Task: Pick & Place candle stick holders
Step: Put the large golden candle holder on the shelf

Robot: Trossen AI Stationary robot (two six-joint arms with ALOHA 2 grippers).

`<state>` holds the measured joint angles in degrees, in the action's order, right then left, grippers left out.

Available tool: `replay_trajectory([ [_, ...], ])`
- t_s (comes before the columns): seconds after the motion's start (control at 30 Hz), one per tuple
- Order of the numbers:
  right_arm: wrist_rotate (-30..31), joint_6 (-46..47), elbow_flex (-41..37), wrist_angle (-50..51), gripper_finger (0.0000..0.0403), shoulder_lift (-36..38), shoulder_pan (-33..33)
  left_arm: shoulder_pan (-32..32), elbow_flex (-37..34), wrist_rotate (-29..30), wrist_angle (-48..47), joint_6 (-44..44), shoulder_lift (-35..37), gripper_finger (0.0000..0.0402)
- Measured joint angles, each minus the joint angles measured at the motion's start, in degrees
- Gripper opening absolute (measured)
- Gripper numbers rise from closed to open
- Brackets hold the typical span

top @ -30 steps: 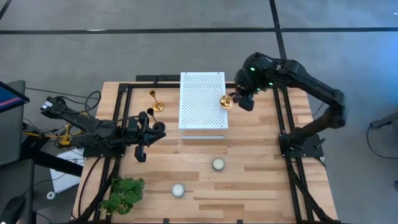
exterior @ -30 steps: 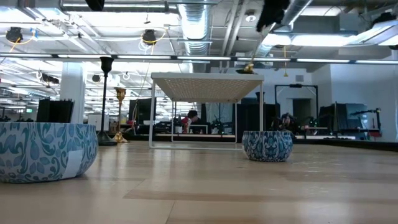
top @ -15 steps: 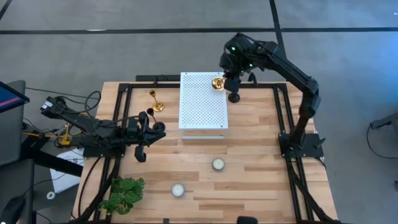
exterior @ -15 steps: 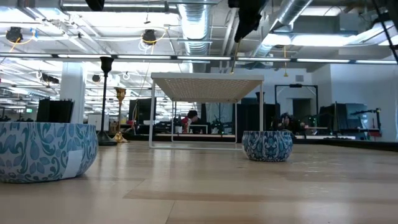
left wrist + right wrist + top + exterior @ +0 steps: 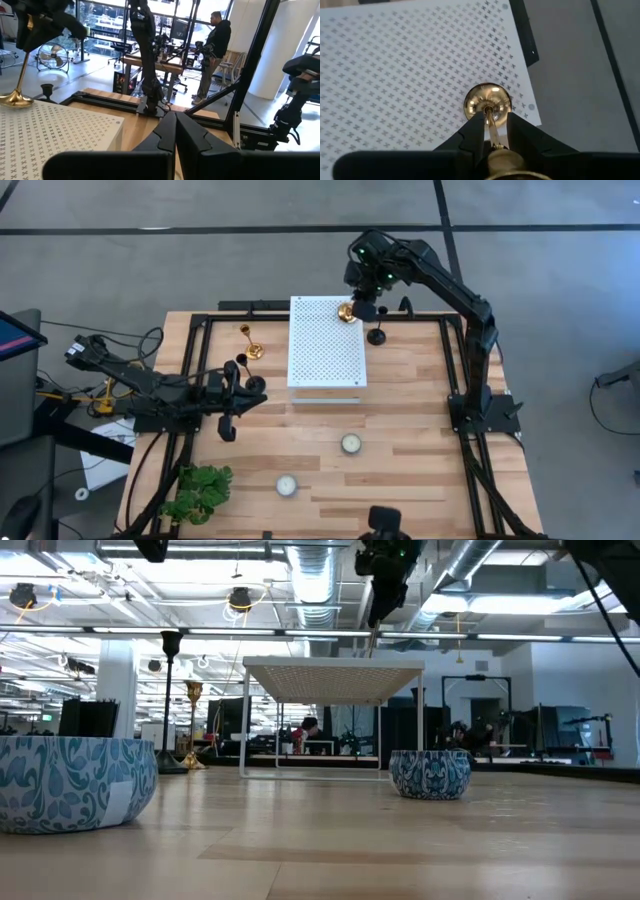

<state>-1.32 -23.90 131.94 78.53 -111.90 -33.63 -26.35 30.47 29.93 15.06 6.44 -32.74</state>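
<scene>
At the bench's near left, the left gripper (image 5: 226, 398) is parked, jaws shut. Farther off, the shiny gold slim-stemmed candle holder (image 5: 487, 104), clamped by the right gripper (image 5: 491, 131), has been carried from the white perforated metal shelf's (image 5: 325, 350) right edge to its far right corner, seemingly ready for release.

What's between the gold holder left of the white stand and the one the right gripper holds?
In the high view, only the white perforated stand lies between the free gold holder and the held gold holder in the right gripper.

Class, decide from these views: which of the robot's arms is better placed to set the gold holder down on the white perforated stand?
Right. The right gripper already grips the gold holder over the white stand's far corner; the left gripper sits shut near the table's left side.
</scene>
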Motion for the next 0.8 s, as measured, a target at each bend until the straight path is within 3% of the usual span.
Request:
replay_trajectory([
  [0.8,-2.25,0.42,0.00,-2.89,0.0081,0.04,0.20,0.00,-0.43,0.00,-0.07,0.00,-0.01,0.0006],
])
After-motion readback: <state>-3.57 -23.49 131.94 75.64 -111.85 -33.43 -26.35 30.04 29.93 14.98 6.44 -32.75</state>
